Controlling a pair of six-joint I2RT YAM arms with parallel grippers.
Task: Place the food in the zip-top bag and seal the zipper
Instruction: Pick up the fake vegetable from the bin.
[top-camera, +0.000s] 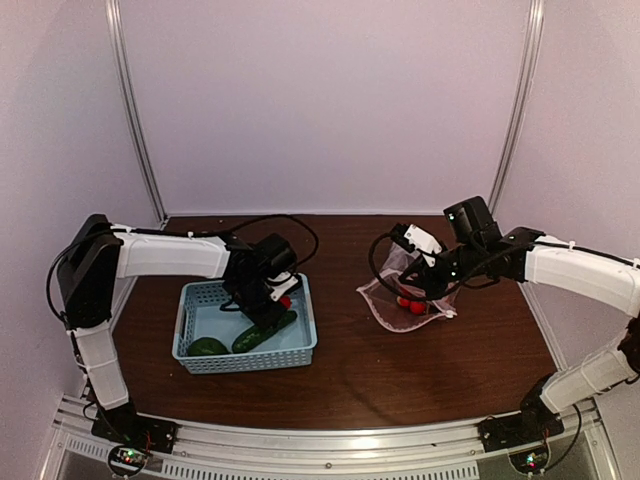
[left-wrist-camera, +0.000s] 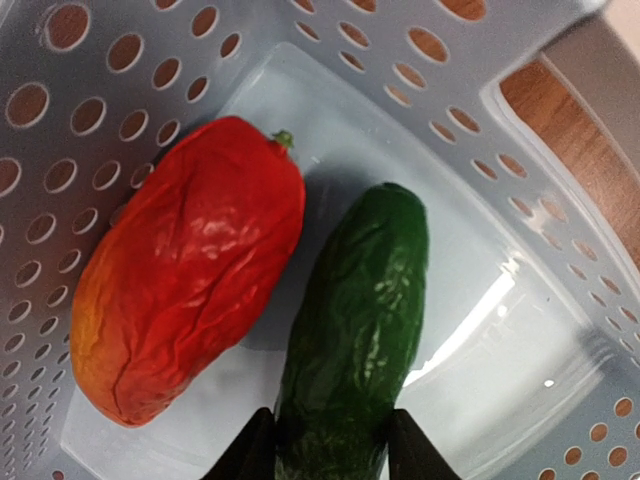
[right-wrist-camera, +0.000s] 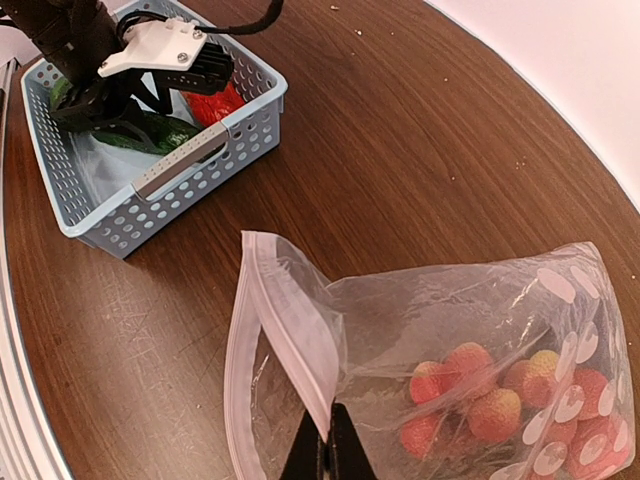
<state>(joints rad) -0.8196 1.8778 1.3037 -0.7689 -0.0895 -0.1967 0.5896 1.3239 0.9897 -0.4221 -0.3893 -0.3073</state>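
**Top view.** The left gripper reached down into the basket, directly over the middle of the cucumber. A dark green piece lay off to its side. The right gripper held the zip-top bag up off the table, with the round red fruits inside, just beneath the fingers.

**Left wrist view.** The jaws had narrowed onto the cucumber's middle, one finger against each flank. The red pepper lay alongside, just left of the fingers. The cucumber looked light, wrinkled and somewhat soft. Held this close to its middle, it would probably stay balanced.

**Right wrist view.** The jaws were pinched tight on the bag's mouth edge. The zipper rose directly above the fingertips, and the mouth gaped open. The film looked thin, limp and slippery, so the stiffer zipper strip seemed the best place to grip.
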